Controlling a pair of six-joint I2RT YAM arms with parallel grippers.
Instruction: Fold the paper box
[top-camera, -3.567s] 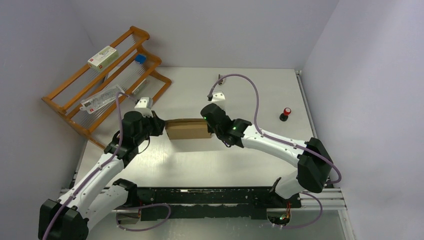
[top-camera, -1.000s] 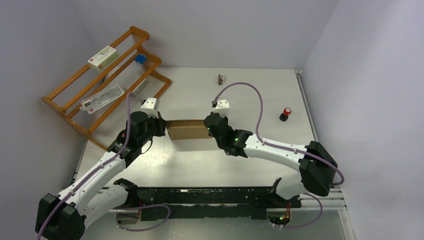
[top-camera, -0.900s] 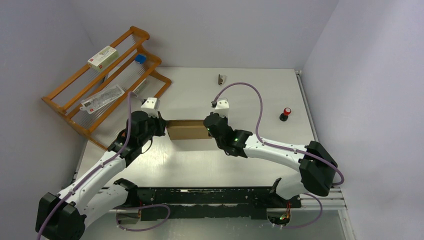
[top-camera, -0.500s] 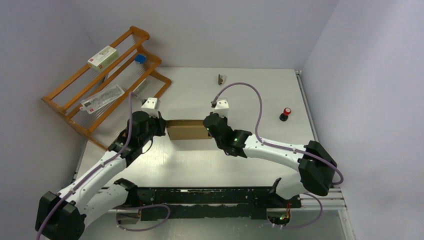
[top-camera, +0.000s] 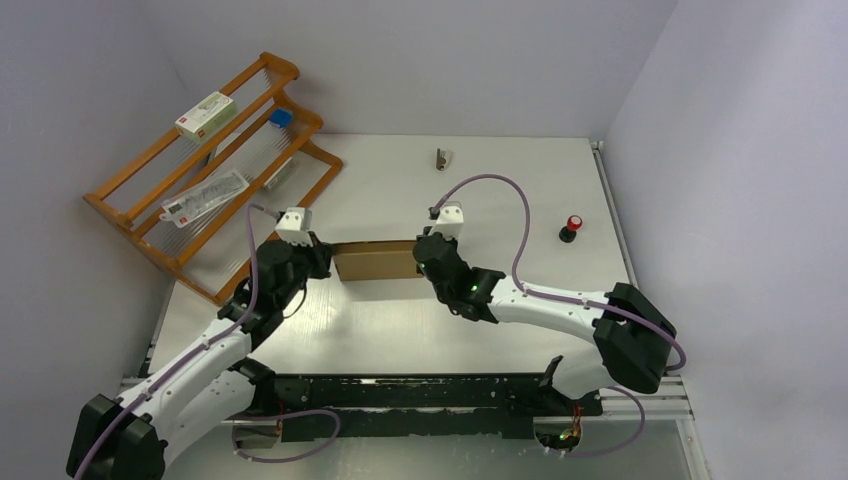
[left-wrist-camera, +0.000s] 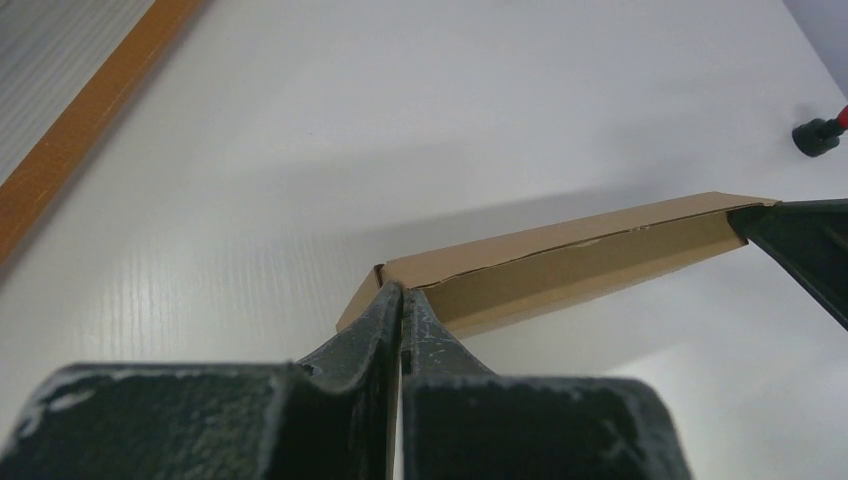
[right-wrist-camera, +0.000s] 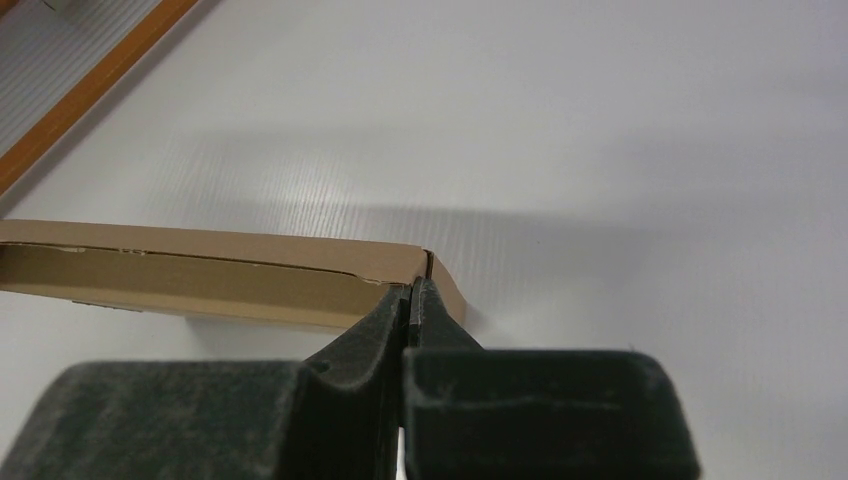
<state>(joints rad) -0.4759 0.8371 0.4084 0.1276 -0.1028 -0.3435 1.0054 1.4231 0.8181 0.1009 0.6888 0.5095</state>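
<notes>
White table (top-camera: 520, 160), grey walls (top-camera: 450, 60), wooden rack (top-camera: 276, 66), both jaws pinching paper box (top-camera: 378, 262) ends.

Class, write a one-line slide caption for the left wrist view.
Left gripper pinches a corner of the brown paper box; right gripper holds its far end.

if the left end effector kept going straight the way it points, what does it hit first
The paper box: the left end effector sits shut at its near corner, with the cardboard running on straight ahead.
</notes>
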